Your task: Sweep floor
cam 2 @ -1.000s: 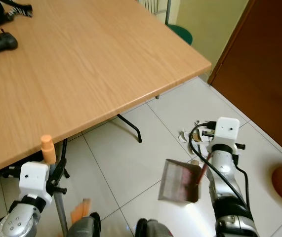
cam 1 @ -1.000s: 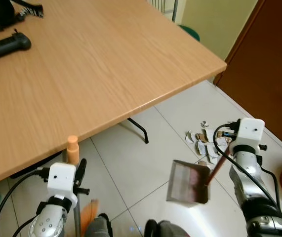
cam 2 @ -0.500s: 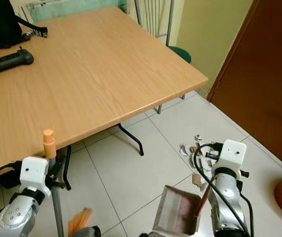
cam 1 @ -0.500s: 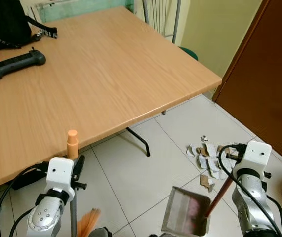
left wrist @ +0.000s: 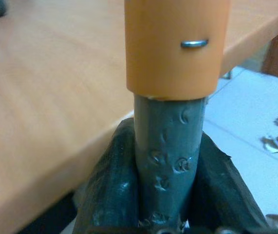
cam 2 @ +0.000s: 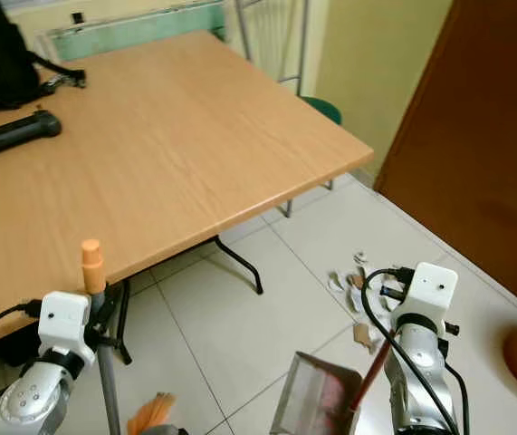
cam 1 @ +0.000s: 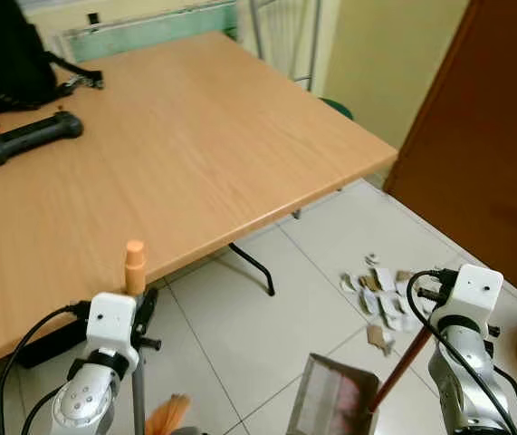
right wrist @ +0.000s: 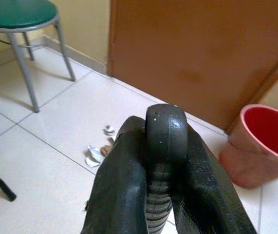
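My left gripper is shut on the grey pole of a broom, just below its orange cap. The pole stands upright beside the table edge, and the orange bristles reach the floor by my feet. My right gripper is shut on the black grip of a dustpan handle. The handle slants down to the grey metal dustpan, which is above the tiles. Torn paper scraps lie on the white tiles just beyond the pan, close to my right wrist.
A large wooden table fills the left, its black leg near the scraps. A brown door closes off the right. A red bucket stands by the door and a green stool beyond the table corner.
The whole view has shifted as the camera moved, showing more of the table and door. The dustpan now sits lower in the picture and farther from the scraps. Both grips are unchanged.
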Available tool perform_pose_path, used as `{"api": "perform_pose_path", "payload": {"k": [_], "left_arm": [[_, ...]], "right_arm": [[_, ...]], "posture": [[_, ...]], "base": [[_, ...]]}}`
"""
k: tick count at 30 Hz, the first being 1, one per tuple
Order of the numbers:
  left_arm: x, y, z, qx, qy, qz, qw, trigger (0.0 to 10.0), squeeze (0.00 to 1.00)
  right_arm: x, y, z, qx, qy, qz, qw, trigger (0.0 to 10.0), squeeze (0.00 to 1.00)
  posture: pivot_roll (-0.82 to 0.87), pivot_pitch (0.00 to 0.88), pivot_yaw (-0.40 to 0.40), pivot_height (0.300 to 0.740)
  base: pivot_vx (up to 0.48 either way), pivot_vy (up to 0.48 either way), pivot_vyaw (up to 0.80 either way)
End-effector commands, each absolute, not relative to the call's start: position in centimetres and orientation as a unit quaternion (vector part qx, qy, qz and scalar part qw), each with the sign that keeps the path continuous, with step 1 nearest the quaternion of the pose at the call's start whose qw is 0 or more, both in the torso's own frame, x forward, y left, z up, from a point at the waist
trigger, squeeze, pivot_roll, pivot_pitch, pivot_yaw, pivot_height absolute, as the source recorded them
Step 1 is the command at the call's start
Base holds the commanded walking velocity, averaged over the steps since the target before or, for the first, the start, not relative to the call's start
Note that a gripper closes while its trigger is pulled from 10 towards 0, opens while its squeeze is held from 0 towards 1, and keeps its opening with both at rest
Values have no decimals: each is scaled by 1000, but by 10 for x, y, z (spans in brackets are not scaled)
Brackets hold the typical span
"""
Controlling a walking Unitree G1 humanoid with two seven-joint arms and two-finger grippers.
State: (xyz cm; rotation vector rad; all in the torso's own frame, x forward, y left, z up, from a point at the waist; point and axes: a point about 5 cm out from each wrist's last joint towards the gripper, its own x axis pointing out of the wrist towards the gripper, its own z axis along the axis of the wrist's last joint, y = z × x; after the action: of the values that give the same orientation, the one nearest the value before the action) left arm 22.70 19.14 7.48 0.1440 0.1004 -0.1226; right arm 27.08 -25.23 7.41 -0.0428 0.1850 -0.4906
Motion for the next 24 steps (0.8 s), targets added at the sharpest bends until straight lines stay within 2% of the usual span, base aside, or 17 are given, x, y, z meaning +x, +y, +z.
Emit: {"api": "perform_pose_path", "payload": {"k": [1,7,13,24], "left_arm": [[230,191,83,77,24,-64,995,10000,0],[230,187,82,73,23,-68,995,10000,0],[230,186,83,65,20,-68,995,10000,0],[233,184,86,62,15,-75,995,10000,0]], "right_arm": [[268,-255,76,-25,93,-245,965,10000,0],[271,-251,79,-28,88,-235,968,10000,0],[271,-248,81,-41,78,-220,972,10000,0],[267,-246,77,-43,86,-218,971,10000,0]], "posture": [[82,87,-10,740],[82,87,-11,740],[81,82,-12,740],[78,81,-6,740]], "base": [[259,0,-700],[268,0,-243],[0,0,0],[0,-442,-568]]}}
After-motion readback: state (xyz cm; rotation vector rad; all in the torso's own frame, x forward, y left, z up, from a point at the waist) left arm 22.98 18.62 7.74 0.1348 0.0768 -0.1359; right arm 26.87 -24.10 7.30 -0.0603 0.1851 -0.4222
